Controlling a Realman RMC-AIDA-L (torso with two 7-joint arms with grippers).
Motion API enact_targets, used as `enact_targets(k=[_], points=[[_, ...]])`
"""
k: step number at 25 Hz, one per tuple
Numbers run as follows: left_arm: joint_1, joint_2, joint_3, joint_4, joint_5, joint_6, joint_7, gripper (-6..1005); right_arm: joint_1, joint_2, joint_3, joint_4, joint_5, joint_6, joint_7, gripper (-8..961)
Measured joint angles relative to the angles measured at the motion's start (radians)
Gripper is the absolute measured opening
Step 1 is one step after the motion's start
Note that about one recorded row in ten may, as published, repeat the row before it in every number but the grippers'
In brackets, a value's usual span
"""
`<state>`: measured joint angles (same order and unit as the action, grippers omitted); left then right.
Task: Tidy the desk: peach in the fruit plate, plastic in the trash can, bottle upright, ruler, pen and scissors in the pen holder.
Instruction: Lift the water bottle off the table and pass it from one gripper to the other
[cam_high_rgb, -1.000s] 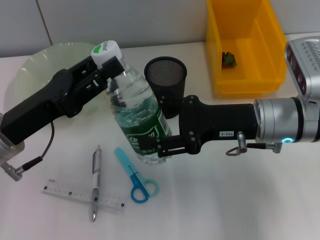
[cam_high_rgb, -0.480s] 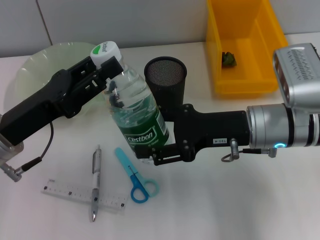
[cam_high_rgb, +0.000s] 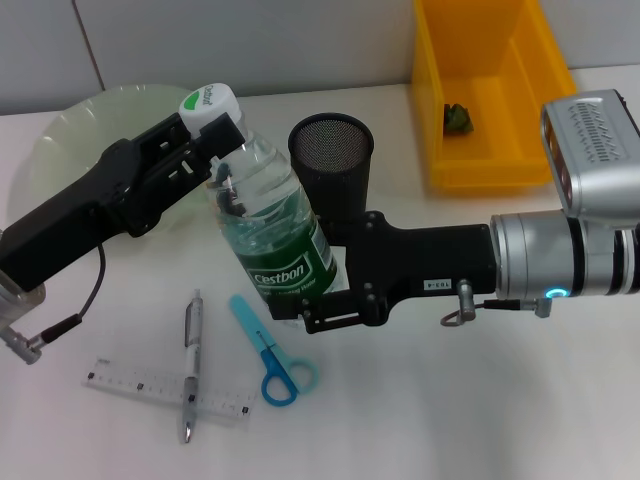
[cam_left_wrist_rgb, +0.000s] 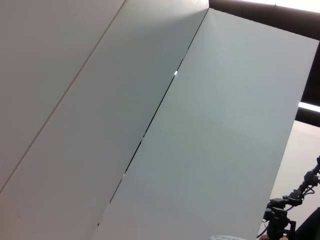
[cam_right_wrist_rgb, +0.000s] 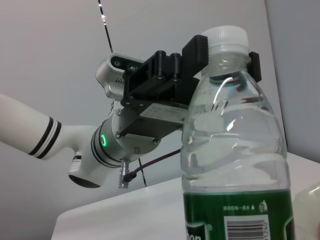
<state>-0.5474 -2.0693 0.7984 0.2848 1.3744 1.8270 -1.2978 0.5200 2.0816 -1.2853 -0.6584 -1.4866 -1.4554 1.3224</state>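
Head view shows me both pincers closed on the bottle (cam_high_rgb: 270, 225) standing just beside the pen holder (cam_high_rgb: 333, 170) on the counter (cam_high_rgb: 450, 400): left pincer (cam_high_rgb: 222, 135) clamps its neck under the cap, right pincer (cam_high_rgb: 320, 300) grips its base.
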Motion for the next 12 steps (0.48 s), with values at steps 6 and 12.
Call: enact_targets(k=[6, 12], points=[[0.001, 0.000, -0.001, 0.001, 0.000, 0.000, 0.000, 446, -0.002, 0.000, 0.000, 0.000, 0.000, 0.000, 0.002, 816], [0.002, 0.000, -0.001, 0.002, -0.003, 0.000, 0.000, 446, -0.001, 0.000, -0.002, 0.006, 0.000, -0.001, 0.005, 815]])
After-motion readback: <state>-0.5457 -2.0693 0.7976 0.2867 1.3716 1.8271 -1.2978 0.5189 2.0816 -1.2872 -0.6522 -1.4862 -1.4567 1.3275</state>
